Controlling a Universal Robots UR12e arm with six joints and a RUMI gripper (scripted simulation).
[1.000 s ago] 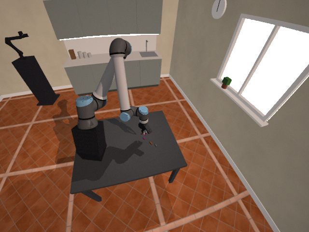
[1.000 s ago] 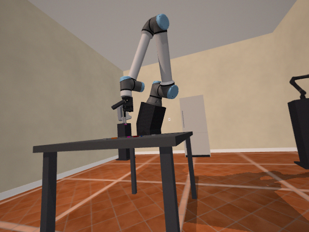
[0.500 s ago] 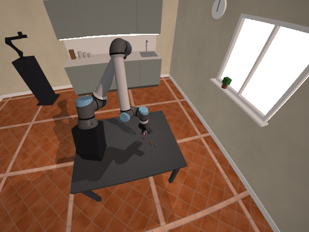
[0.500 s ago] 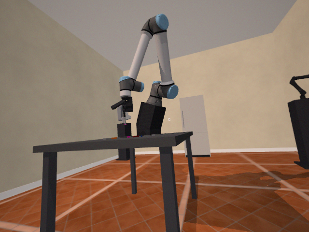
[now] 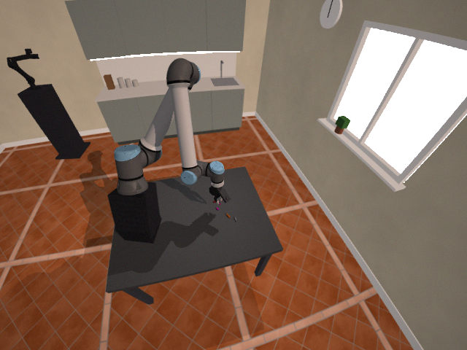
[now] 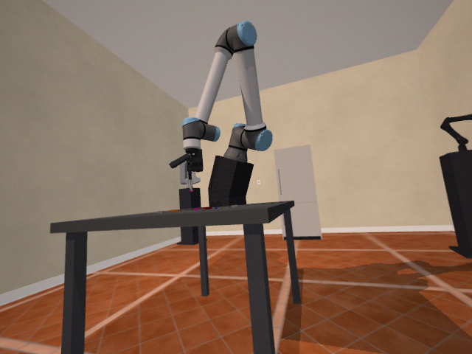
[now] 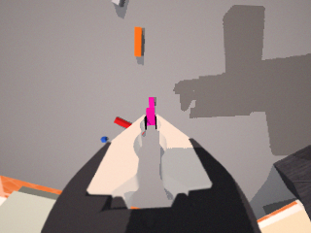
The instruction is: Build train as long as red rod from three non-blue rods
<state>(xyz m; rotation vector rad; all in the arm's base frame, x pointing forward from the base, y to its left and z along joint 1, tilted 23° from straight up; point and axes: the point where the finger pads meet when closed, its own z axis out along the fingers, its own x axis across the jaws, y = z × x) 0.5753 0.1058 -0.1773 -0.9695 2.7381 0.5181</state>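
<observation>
My gripper [image 7: 151,116] [image 5: 217,201] [image 6: 190,186] is shut on a short magenta rod [image 7: 151,117] and holds it a little above the dark table [image 5: 188,259] [image 6: 152,220] [image 7: 68,73]. A second magenta rod [image 7: 152,101] [image 5: 217,208] lies on the table just beyond the held one, in line with it in the wrist view. The red rod [image 7: 121,121] lies flat to the left of the fingertips, partly hidden by a finger. An orange rod [image 7: 138,41] [image 5: 228,215] lies farther out. A grey rod [image 7: 118,2] [image 5: 235,219] lies beyond it. A small blue rod [image 7: 104,139] lies left of the red one.
The arm's black base pedestal [image 5: 136,214] stands on the table's left side. The table's right edge [image 5: 263,211] is near the rods.
</observation>
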